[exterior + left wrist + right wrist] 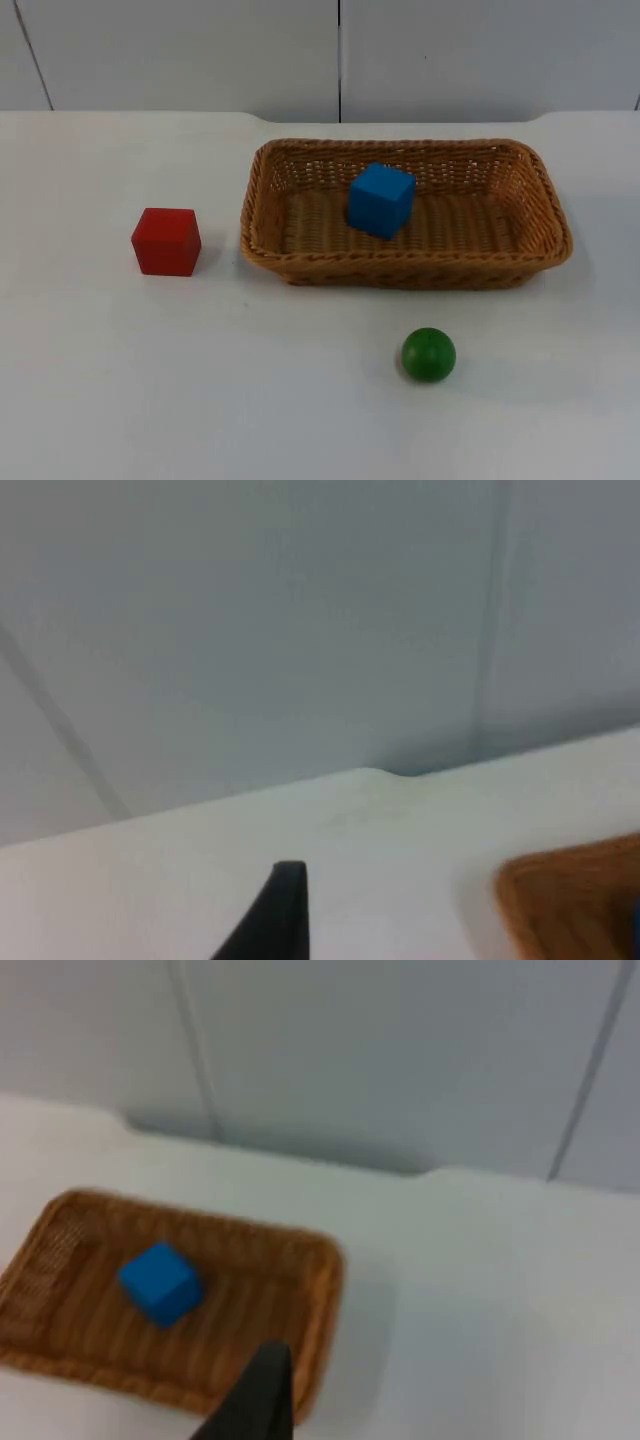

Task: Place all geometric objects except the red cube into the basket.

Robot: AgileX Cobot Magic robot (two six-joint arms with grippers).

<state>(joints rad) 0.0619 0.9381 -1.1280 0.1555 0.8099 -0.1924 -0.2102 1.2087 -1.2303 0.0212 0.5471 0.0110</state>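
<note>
A woven brown basket [400, 272] stands in the middle of the white table, and a blue cube [381, 199] lies inside it. The red cube [166, 241] sits on the table to the basket's left. In front of the basket a green ball [428, 354] rests on the bare table. My left gripper [275, 915] is held back from the table's far edge, facing the wall, with a corner of the basket [570, 900] in its view. My right gripper [255, 1400] is held back from the basket [325, 1290], with the blue cube [160, 1282] ahead to its left.
The grey partition wall [340, 55] closes off the back of the table. Bare white table top [250, 400] lies around the ball and the red cube.
</note>
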